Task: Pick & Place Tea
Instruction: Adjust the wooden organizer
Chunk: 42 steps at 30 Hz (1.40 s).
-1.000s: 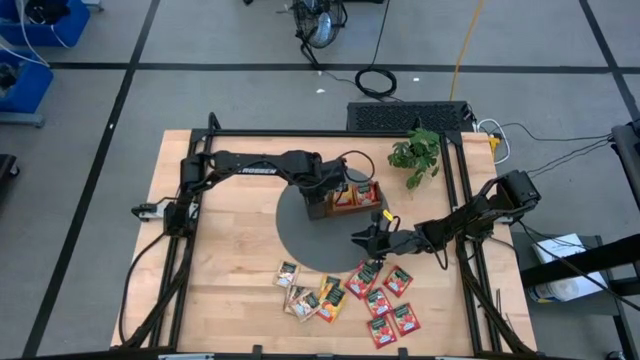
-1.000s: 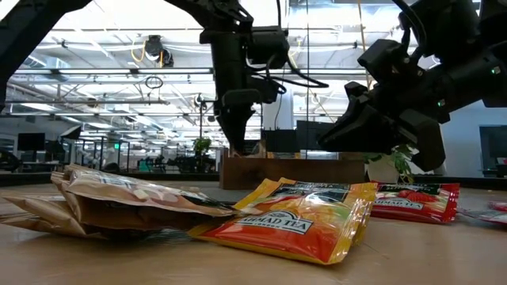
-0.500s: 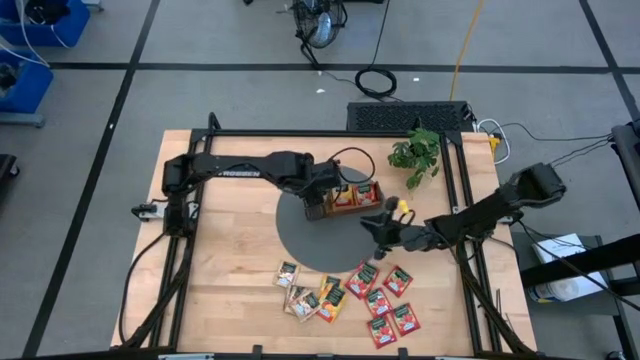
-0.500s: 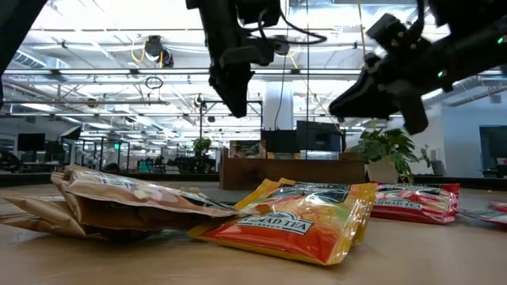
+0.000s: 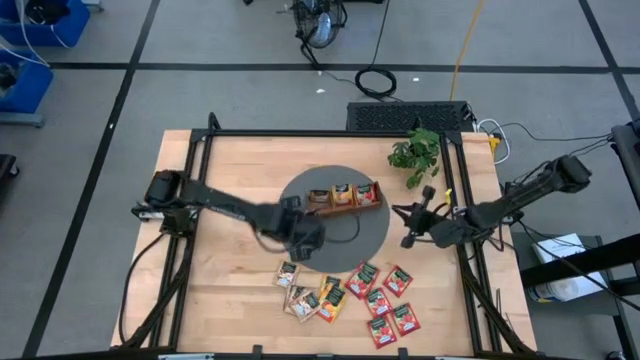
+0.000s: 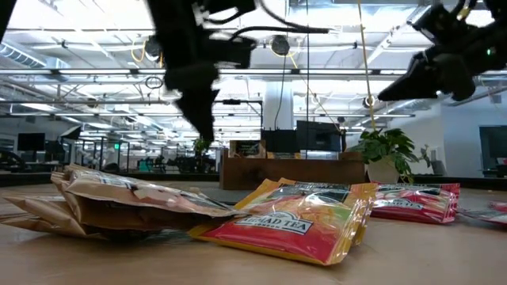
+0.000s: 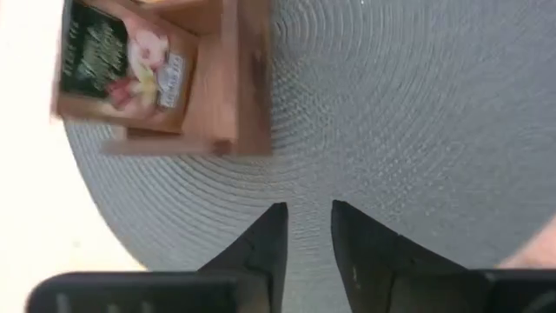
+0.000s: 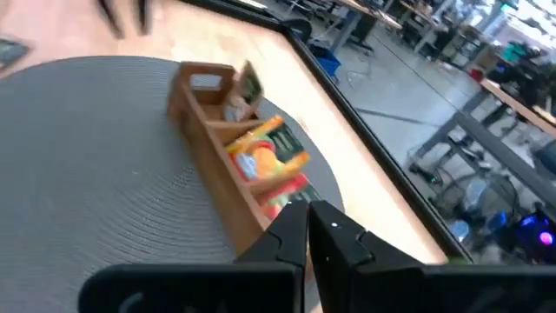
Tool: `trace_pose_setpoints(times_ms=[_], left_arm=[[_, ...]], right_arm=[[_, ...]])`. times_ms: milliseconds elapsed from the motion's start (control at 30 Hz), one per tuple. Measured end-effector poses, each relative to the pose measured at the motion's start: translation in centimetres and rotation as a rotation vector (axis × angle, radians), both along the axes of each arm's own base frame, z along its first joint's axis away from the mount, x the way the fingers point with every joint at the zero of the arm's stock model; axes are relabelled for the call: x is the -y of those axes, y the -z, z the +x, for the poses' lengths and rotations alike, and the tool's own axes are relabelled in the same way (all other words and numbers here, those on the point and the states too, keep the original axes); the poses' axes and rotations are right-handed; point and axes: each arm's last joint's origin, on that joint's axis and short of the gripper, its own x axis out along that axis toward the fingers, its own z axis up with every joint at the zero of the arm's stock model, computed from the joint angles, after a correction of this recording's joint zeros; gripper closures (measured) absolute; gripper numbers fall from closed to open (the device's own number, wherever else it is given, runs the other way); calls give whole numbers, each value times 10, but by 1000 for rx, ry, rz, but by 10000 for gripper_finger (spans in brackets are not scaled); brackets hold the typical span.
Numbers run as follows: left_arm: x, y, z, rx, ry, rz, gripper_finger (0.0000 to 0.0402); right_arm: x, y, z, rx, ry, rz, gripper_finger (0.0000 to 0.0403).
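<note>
Desk (image 5: 230, 270): loose tea sachets (image 5: 350, 295) near front edge, roughly a dozen unplaced.
Tray (image 5: 345, 196): on grey mat (image 5: 375, 225); one sachet in each compartment.
Left end effector (image 5: 305, 240): narrow gap, empty, over mat.
Right end effector (image 5: 412, 222): closed, empty, beside mat.
Progress: early.

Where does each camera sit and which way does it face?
High: overhead, straight down on the pale wooden table; dark left arm and right arm.
Low: table height, level across flat square tea sachets; arms above.
Left wrist: down past left tool at the round grey mat.
Right wrist: past right tool across the mat.
Both wrist views share the brown wooden three-compartment tray.
</note>
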Motion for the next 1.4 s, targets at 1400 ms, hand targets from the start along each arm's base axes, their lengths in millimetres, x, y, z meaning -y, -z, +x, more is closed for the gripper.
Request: trace_pose_setpoints(times_ms=[1400], left_arm=[[-47, 40, -37, 437, -227, -39, 387]], right_arm=[[72, 86, 18, -66, 62, 203, 403]])
